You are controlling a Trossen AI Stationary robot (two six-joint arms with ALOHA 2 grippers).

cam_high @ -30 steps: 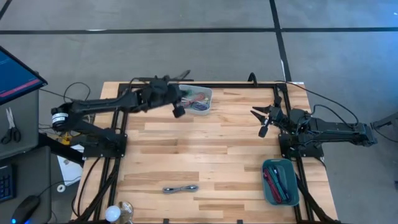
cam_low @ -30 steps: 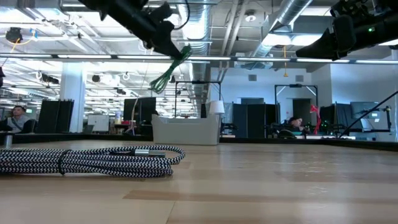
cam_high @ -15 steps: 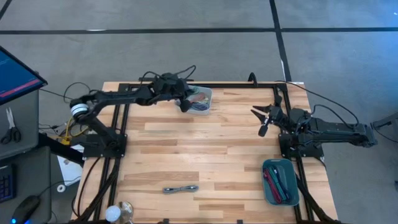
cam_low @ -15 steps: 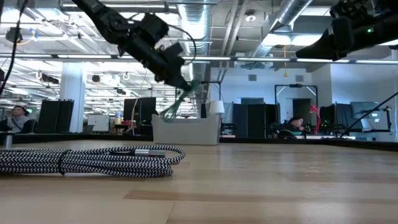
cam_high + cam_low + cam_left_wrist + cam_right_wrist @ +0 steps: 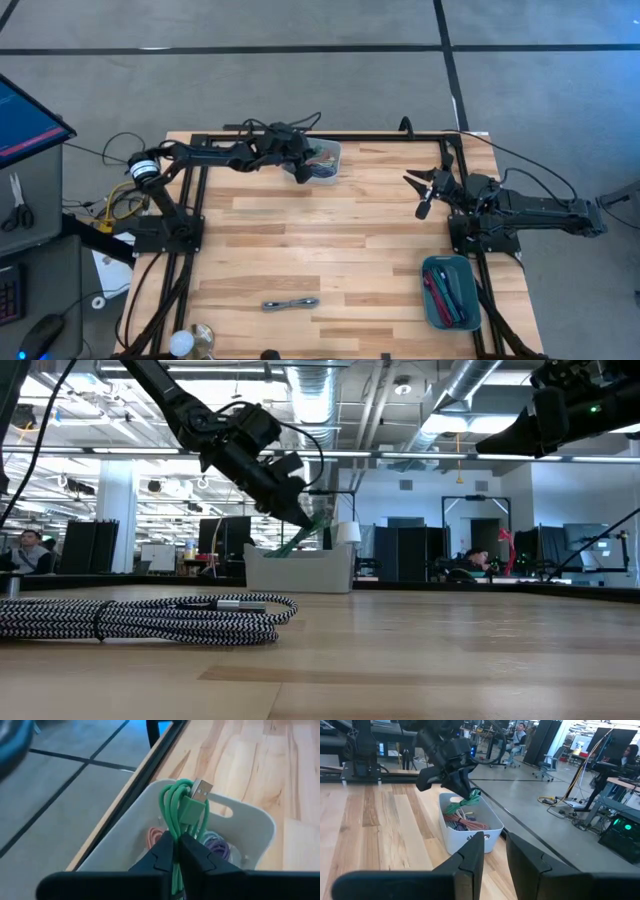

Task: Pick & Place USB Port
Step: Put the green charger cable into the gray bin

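Note:
My left gripper is over the white bin at the table's far edge, shut on a coiled green USB cable; the pair also shows in the low view and right wrist view. The bin holds pink and purple cables. A black-and-white braided cable lies near the table's front edge. My right gripper is open and empty at the table's right side. My left gripper pinches the green cable's bundled loops between its two fingers. The fingers slant down from the table's left side. The coil sticks out past the fingertips with its silver USB plug at the free end, over the bin's opening.
A teal bin with pens or tools stands at the table's front right. The black frame rail runs along the table's far edge behind the white bin. A monitor stands off the table's left.
My left gripper has carried the green cable toward the table's right and down, from beside the white bin to over its opening. The cable's loose end, which hung clear of the bin, now dips at the bin's rim.

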